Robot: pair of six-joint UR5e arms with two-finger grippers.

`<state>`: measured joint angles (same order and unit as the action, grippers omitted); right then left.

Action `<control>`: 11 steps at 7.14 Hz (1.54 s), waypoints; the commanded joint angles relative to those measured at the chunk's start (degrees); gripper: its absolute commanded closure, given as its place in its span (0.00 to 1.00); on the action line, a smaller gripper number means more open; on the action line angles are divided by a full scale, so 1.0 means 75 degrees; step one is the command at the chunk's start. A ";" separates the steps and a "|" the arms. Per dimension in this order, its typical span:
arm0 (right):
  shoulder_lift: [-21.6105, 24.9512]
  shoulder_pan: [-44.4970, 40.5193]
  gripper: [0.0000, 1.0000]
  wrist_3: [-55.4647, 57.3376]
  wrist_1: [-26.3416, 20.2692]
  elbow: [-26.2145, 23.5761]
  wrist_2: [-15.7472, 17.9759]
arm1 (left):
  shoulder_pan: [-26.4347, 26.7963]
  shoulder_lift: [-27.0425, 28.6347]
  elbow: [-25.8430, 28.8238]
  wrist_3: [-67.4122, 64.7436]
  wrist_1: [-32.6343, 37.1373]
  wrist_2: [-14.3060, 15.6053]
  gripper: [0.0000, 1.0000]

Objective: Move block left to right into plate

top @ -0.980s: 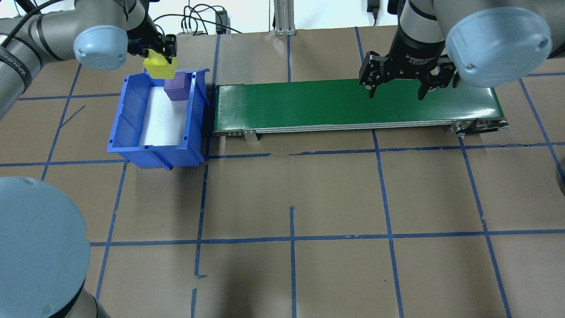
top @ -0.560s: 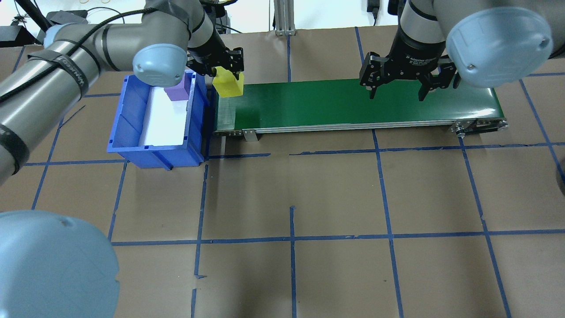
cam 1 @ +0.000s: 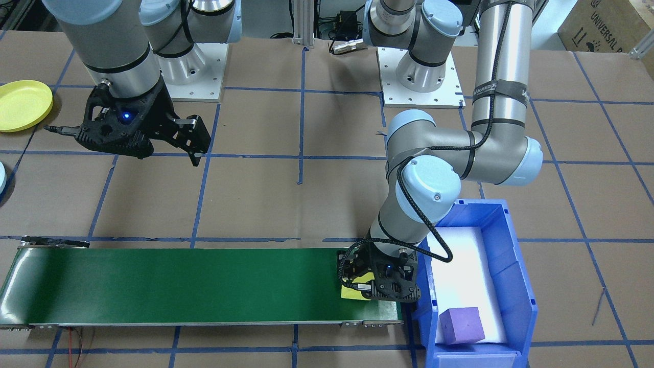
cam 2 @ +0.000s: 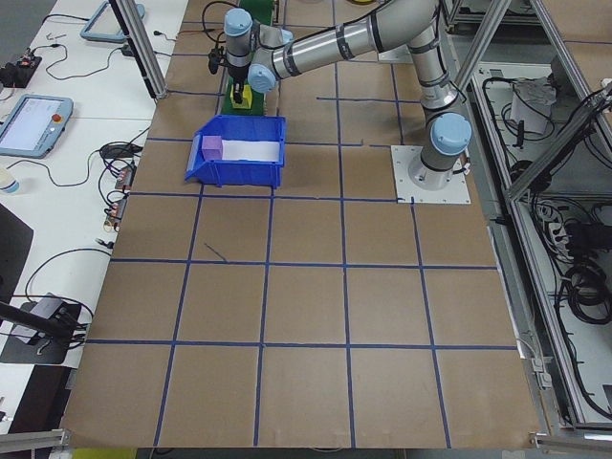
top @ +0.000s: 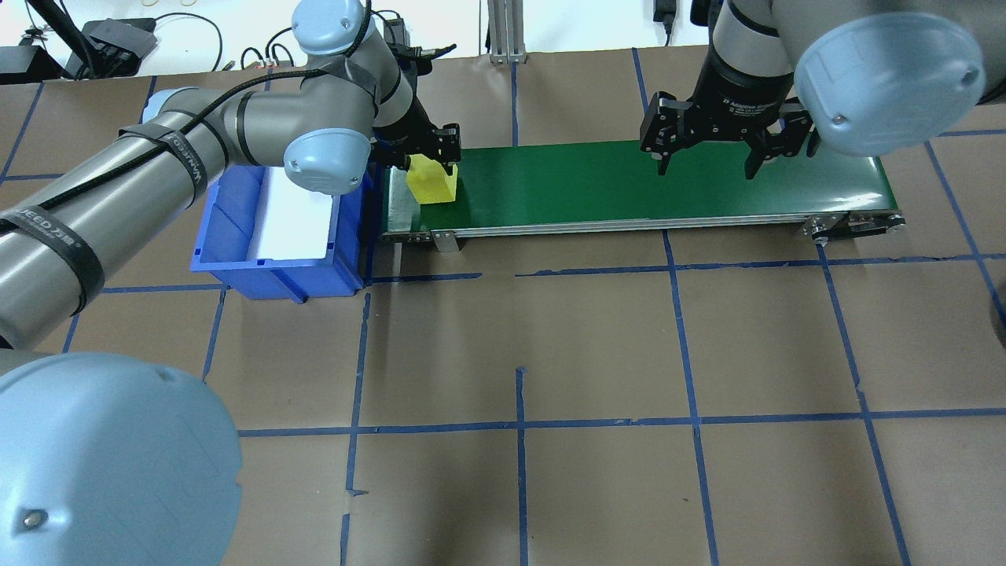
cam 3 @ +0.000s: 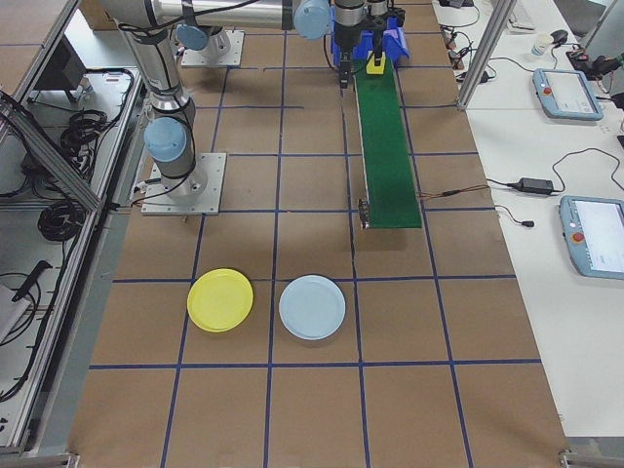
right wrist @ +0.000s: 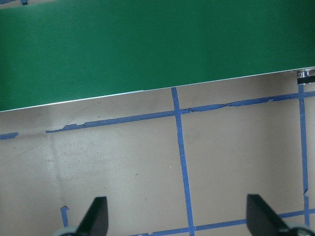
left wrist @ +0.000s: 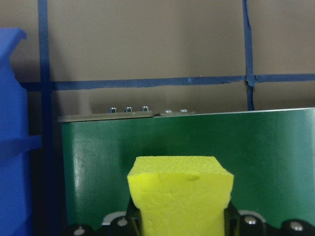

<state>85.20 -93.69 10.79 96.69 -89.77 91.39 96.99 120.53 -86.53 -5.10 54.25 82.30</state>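
Gripping the yellow block at the green conveyor's bin-side end, the left gripper has not released, while the right gripper waits wide-fingered over its far end, the yellow plate well beyond, empty.

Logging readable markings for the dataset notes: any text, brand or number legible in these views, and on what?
"UNIVERSAL R…", cut off: brown cardboard box, front view's top right.
Partly legible lettering on black strap round left arm's grey tube.
Print on right gripper's black body: too blurred.
Nothing else readable.
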 commanded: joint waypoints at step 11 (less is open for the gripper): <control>-0.0004 0.0023 0.00 -0.0021 0.0058 0.0004 0.0002 | -0.1999 0.0956 0.1330 0.1443 -0.0167 0.0816 0.00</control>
<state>85.16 -93.52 10.63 97.12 -89.69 91.40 82.08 126.16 -76.48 7.18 54.21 88.23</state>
